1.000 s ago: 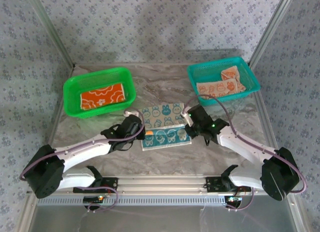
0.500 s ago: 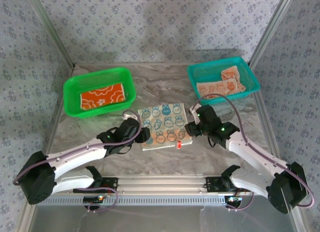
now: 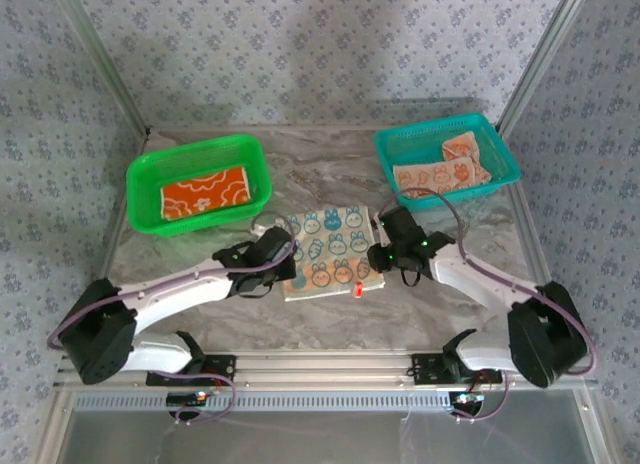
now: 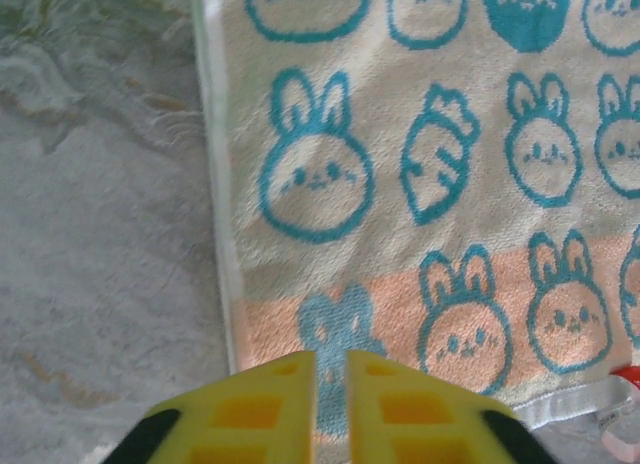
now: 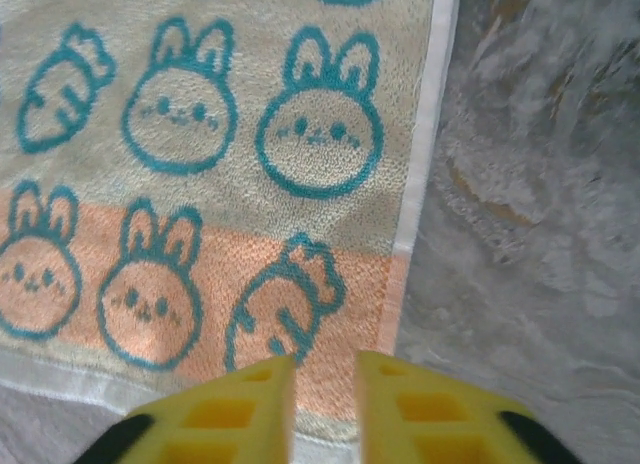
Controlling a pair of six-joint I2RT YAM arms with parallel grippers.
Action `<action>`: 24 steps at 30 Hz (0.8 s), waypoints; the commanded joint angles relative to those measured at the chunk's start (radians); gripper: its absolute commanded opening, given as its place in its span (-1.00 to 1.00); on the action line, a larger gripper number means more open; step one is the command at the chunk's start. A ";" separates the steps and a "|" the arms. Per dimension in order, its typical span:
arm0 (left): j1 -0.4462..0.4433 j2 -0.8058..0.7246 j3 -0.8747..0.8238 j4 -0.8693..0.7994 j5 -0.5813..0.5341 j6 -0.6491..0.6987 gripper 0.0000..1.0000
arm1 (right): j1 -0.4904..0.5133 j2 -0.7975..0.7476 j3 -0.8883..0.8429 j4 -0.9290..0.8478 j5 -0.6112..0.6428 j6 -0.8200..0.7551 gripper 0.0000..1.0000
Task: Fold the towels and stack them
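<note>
Working on the bunny towel (image 3: 328, 252), lying folded in half and print-up, looking a little wider than deep, so taking its long axis as running left to right between the arms.

Reaching in from the towel's left side with the left gripper (image 4: 330, 369), sitting over the peach band at the towel's near-left corner, just inside the white hem, fingers drawn in to a thin slit. Reaching in from the towel's right side with the right gripper (image 5: 325, 374), sitting over the same band at the near-right corner, fingers narrow too, though parting a shade wider. Not managing to tell a pinch on the cloth from a mere hover, for either one; seeing no pucker or lift in the pile around the tips.

Judging the coming move as a short drag of the folded towel toward the arms. Finding neither arm nearer, each serving its own corner.

Minding the red tag (image 3: 357, 290) poking out at the towel's near hem, close to the right gripper.

Waiting beyond the towel's far-left corner, well apart: the green basket (image 3: 150, 166) holding the orange towel (image 3: 205, 195). Waiting beyond its far-right corner: the teal basket (image 3: 500, 152) holding the peach towels (image 3: 440, 174).
</note>
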 commanded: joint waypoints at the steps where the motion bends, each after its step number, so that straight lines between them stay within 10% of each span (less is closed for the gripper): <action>1: 0.007 0.088 0.069 0.013 -0.015 0.003 -0.80 | 0.035 0.086 0.049 0.065 0.006 0.028 -0.80; 10: 0.007 0.364 0.219 -0.121 0.035 0.010 -1.00 | 0.148 0.246 0.043 0.126 0.156 0.138 -1.00; 24: -0.028 0.234 0.031 -0.247 0.068 0.003 -1.00 | 0.397 0.114 -0.105 0.041 0.251 0.434 -1.00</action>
